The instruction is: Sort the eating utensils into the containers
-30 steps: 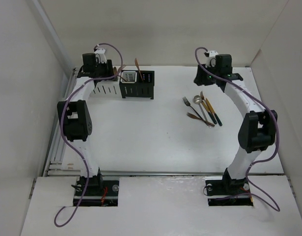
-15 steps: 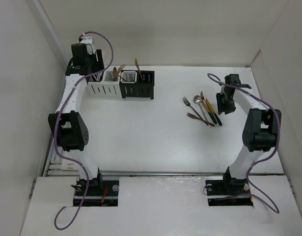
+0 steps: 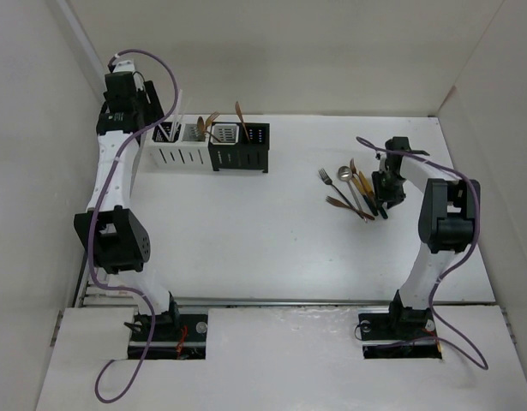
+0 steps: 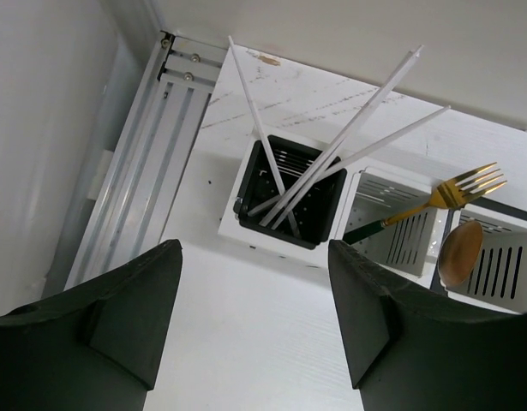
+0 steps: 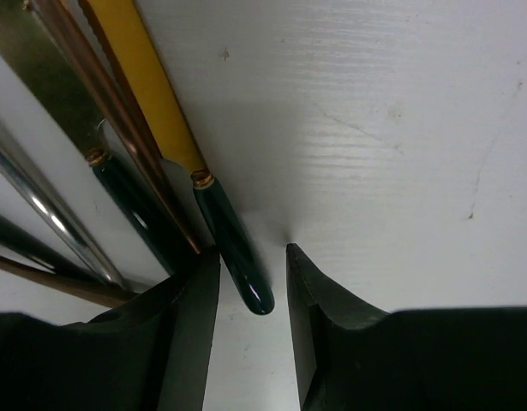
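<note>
Several loose utensils (image 3: 349, 190) lie in a pile at the right of the table. My right gripper (image 3: 381, 204) is down at the pile's near right end. In the right wrist view it (image 5: 252, 253) is open narrowly, its fingers either side of the dark green handle (image 5: 233, 248) of a gold knife (image 5: 143, 77), with a gap on the right. The containers, a white pair (image 3: 179, 152) and a black pair (image 3: 240, 152), stand at the back left. White chopsticks (image 4: 349, 141) lean in the leftmost caddy (image 4: 272, 244). A gold fork (image 4: 456, 190) and a spoon (image 4: 459, 253) stand in the caddies beside it. My left gripper (image 4: 253, 282) is open and empty, left of the caddies.
A copper utensil (image 5: 100, 94) and another green-handled knife (image 5: 40, 214) lie tight against the knife's left side. An aluminium rail (image 4: 143, 163) runs along the left wall beside the caddies. The enclosure walls stand close behind the left arm (image 3: 117, 116).
My left arm has drawn back and left off the caddies, and white chopsticks now show in the leftmost one. My right gripper has come down from the back to the knife handle.
</note>
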Available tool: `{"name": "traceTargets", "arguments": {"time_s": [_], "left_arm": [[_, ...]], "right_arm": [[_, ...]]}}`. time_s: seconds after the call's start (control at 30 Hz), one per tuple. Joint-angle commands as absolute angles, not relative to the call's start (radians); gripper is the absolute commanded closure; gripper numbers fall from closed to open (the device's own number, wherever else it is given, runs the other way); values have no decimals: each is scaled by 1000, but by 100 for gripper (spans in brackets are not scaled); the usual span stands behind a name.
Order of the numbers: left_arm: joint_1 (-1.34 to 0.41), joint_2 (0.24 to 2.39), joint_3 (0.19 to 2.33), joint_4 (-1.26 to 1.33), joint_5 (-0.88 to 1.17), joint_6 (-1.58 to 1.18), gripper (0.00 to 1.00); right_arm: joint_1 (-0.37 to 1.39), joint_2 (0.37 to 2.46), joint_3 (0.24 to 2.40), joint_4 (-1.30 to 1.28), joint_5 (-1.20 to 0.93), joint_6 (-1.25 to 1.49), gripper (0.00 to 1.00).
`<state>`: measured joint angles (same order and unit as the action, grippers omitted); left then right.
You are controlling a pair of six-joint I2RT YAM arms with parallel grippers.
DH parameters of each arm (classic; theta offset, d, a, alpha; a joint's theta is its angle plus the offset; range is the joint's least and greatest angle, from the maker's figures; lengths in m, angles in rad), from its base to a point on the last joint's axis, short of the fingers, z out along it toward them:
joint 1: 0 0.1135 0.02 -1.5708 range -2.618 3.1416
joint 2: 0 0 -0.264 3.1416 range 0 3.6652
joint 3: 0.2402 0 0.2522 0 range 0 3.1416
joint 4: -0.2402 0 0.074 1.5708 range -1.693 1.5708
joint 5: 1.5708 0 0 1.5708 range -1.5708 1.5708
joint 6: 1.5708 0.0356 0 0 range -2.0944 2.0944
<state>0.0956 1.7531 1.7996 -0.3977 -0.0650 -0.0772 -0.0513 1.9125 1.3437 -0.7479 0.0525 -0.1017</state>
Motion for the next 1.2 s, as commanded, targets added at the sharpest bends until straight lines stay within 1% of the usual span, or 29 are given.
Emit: {"name": "traceTargets", "arguments": {"time_s": [0.0,0.23,0.3,0.33,0.43,0.47,0.5,0.53,0.63,0.7,0.73,0.77,0.8,0.87,0.97,1.0,1.03,1.1,1.13,1.17], "left_arm": [[92,1706,1838,-405,-95,-92,34],[92,1697,1838,-405,-129,-83,34],[92,1697,1838,-405,-138,-72,34],[92,1697,1838,-405,-138,-72,34],[92,1697,1838,-405,-138,-72,34],[92,1697,1838,-405,-138,-63,34],[92,1697,1838,-405,-138,-63,25],[92,1697,1838,-414,-129,-63,20],[92,1697,1838,-414,-120,-54,7],[92,1697,1838,-423,-120,-92,3],[92,1697,1838,-423,-120,-103,3],[92,1706,1838,-432,-120,-113,6],[92,1706,1838,-433,-111,-123,8],[92,1706,1838,-442,-77,-123,10],[92,1706,1838,-442,-29,-109,10],[101,1706,1829,-431,-11,-98,10],[101,1706,1829,-431,-11,-98,10],[101,1706,1829,-431,-11,-98,10],[101,1706,1829,-431,-11,-98,10],[101,1706,1818,-431,-20,-98,10]], "right_arm": [[-48,1953,1396,-730,46,-106,58],[-48,2017,1433,-739,47,-127,58],[-48,2029,1443,-739,61,-136,62],[-48,2029,1456,-739,72,-137,70],[-48,2052,1465,-739,83,-146,82],[-48,2052,1465,-739,100,-146,95],[-48,2052,1474,-739,112,-146,100],[-48,2052,1474,-739,141,-146,100],[-48,2008,1485,-739,184,-146,100],[-48,1967,1514,-750,205,-135,100],[-48,1948,1523,-750,216,-135,100],[-48,1928,1532,-750,227,-121,100],[-48,1883,1557,-739,239,-111,100],[-34,1832,1575,-710,239,-110,100],[50,1734,1609,-608,249,-110,100],[166,1706,1635,-424,138,-110,100],[167,1706,1635,-422,137,-110,100],[230,1706,1654,-307,79,-110,100],[286,1706,1667,-243,19,-110,100],[311,1738,1677,-104,-12,-110,100]]}}
